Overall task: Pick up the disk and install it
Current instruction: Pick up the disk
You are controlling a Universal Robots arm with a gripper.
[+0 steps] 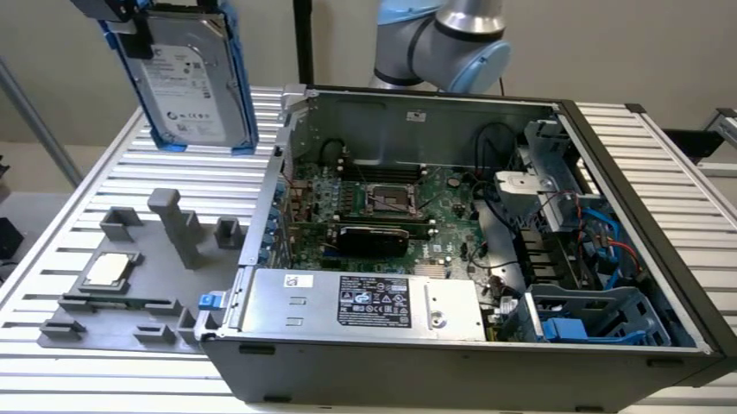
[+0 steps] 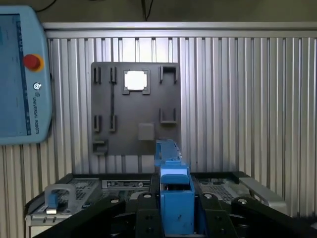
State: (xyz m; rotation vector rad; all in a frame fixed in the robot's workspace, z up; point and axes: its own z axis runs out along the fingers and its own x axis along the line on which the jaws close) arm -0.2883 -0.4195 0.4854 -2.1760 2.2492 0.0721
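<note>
disk (image 1: 190,78): we see flat grey metal, white label, blue plastic frame; long axis near upright
pincer (image 2: 176,208): clamped on the disk's blue edge
worktop (image 1: 679,172): ribbed metal

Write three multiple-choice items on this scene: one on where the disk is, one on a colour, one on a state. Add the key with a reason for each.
1. Where is the disk?
A. Flat on the grey plate.
B. Up in the air over the table, to the exterior view's left of the case.
C. Inside a drive bay.

2. What colour is the carrier round the disk?
A. Blue.
B. Red.
C. Yellow.

3. How does the case stand?
A. Shut by a side panel.
B. Tipped on end.
C. Open, with its motherboard showing.

Key:
1 B: it hangs from the gripper, clear of the table.
2 A: a blue frame edges the silver drive.
3 C: the inside lies bare to the exterior view.
</note>
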